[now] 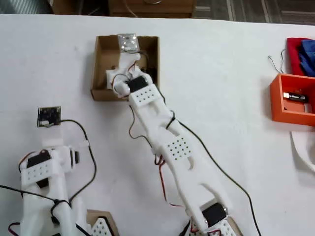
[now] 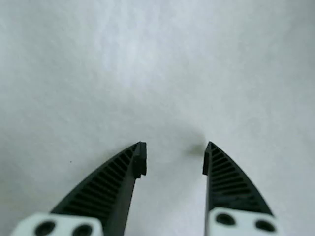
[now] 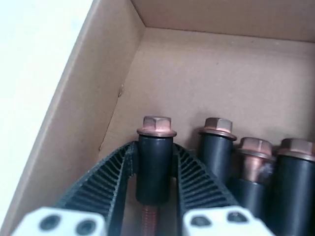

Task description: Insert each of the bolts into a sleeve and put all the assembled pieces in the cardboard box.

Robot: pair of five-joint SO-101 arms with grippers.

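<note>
Your right gripper point(image 3: 154, 149) is reaching down inside the cardboard box point(image 3: 74, 103), and its two ribbed jaws are pressing against both sides of a black sleeve point(image 3: 154, 169), so it is gripping that piece. A copper-coloured bolt point(image 3: 156, 126) is sitting through the sleeve: its hex head is resting on one end, and its threaded shank is poking out of the other end, between the jaws. You are holding this piece near one side wall of the box. Just beside it, three more assembled pieces point(image 3: 217, 145) are standing in a row, each a black sleeve capped by a copper bolt head, and the two farthest from your gripper are crowding close together. You cannot tell whether the held piece is touching the box floor.

In the high view, your right arm point(image 1: 170, 145) is stretching diagonally across the white table point(image 1: 221, 69), with its wrist hanging over the open box. Your left arm point(image 1: 47, 169) is sitting folded at the near left of the table, well apart from the box. Your left gripper point(image 2: 175, 147) is hovering over the white table surface with its jaws only partly open. An orange tray point(image 1: 290, 105) is lying at the far right side of the table
</note>
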